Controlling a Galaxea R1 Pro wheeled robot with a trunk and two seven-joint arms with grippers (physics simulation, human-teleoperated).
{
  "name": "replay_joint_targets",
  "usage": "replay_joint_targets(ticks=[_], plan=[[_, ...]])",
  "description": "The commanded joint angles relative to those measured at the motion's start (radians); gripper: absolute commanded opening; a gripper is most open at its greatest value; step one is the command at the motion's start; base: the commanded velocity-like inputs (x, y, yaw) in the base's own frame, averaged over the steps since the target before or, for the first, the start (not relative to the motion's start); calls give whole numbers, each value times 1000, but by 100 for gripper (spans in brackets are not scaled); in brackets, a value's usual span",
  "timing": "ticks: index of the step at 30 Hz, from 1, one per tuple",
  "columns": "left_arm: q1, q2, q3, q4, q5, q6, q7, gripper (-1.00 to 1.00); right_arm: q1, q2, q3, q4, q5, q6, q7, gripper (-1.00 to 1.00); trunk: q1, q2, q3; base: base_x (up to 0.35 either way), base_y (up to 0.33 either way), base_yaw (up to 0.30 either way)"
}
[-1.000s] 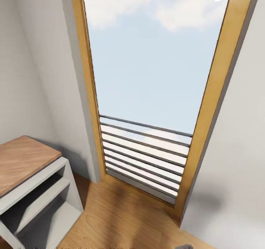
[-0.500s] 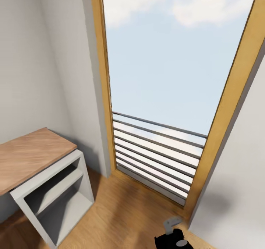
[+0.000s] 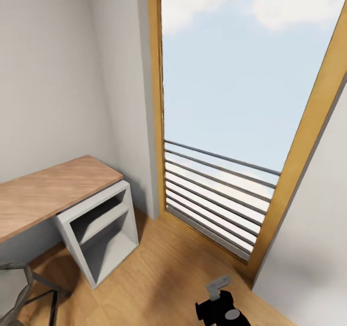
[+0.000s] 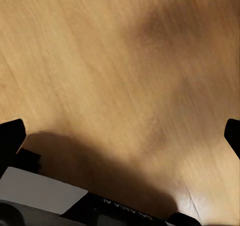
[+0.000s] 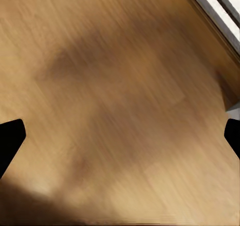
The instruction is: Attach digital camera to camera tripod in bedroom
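The head view looks down into a corner of the bedroom: a tall wood-framed window (image 3: 250,99) with grey horizontal rails (image 3: 217,196) across its lower part, white walls on both sides, and a light wood floor (image 3: 164,278). At the left stands a desk with a wooden tabletop (image 3: 53,189); under its end sits an open grey shelf unit (image 3: 103,232) whose two compartments hold nothing visible. A black gripper, with a small grey plate on top, rises at the lower edge near the window's corner. A dark chair frame (image 3: 24,292) shows at the lower left. In each wrist view, the left gripper (image 4: 120,136) and right gripper (image 5: 120,136) have jaws spread wide over bare floor, holding nothing.
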Motion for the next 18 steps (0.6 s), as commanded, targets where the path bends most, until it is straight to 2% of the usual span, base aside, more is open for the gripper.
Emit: replay_joint_targets(ticks=[1, 4, 6, 10, 18], plan=[[1, -1, 1, -2, 13, 4, 6, 100, 5, 0, 5, -15, 7, 16, 0, 100, -1, -1, -1, -328, -87, 266], [3, -1, 1, -2, 16, 3, 7, 100, 16, 0, 17, -39, 8, 42, 0, 100, -1, -1, -2, -330, -86, 263], [5, 0, 1, -2, 18, 0, 8, 100, 24, -2, 48, -63, 7, 78, 0, 100, -1, -1, -2, -332, -85, 231], [6, 0, 1, -2, 20, -2, 9, 100, 29, -5, 85, -81, 3, 102, 0, 100, -1, -1, -4, -332, -94, 215], [6, 0, -1, -2, 21, -4, 32, 100, 33, -6, 104, -138, -1, 117, 0, 100, -1, -1, -8, -328, -141, 238]])
